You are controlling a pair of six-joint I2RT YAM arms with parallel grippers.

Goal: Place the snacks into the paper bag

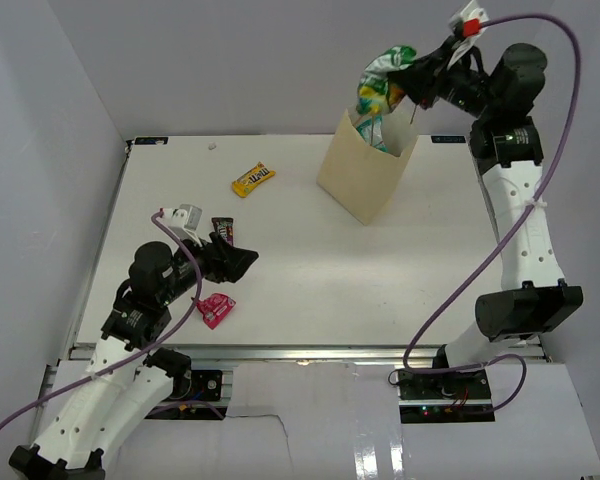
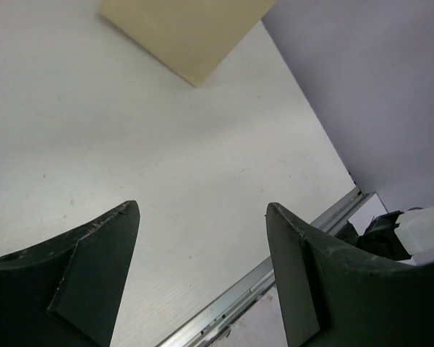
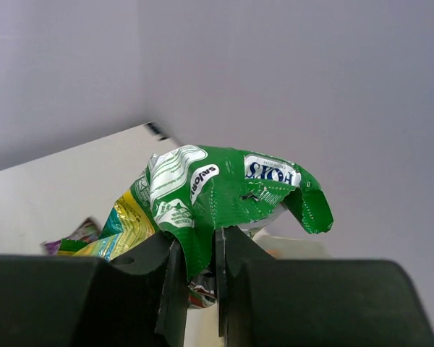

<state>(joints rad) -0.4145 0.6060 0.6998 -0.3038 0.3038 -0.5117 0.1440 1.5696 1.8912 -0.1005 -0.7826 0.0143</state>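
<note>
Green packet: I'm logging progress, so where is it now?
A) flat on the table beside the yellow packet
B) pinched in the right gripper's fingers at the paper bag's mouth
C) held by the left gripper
B: the fingers of the right gripper clamp the green packet, which hangs over the open top of the paper bag.

right arm holds a green packet over the paper bag

the right fingers [image 1: 418, 78] pinch a crumpled green packet [image 1: 385, 72] above the cream paper bag [image 1: 358, 182], which stands near the back of the table [image 1: 430, 270], a little right of centre; the packet's lower end is still above the open top. a yellow packet [image 1: 253, 179] lies left of the bag. the left fingers [image 1: 238, 262] sit just beside a brown packet [image 1: 224, 227], a pink packet [image 1: 216, 309] nearer the bases.
</note>
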